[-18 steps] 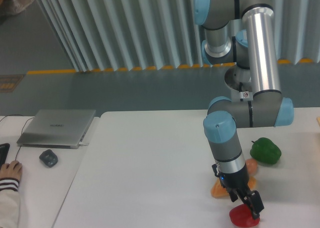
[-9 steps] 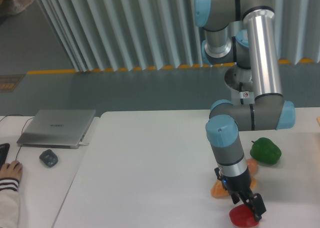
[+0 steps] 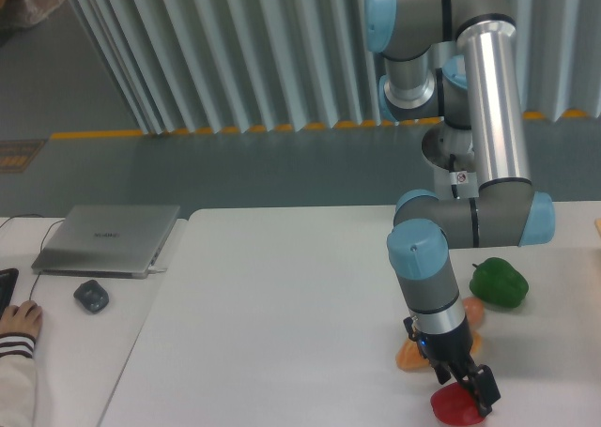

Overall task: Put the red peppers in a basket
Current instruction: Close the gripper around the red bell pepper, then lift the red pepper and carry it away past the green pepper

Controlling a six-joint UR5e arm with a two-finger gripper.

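The red pepper is lying on the white table at about 5 o'clock, close to the front edge. The gripper is being held right on top of it; its fingers are spread. An orange-tan piece is sitting just beside the pepper at 11 o'clock, and a green pepper is resting further off at 1 o'clock.
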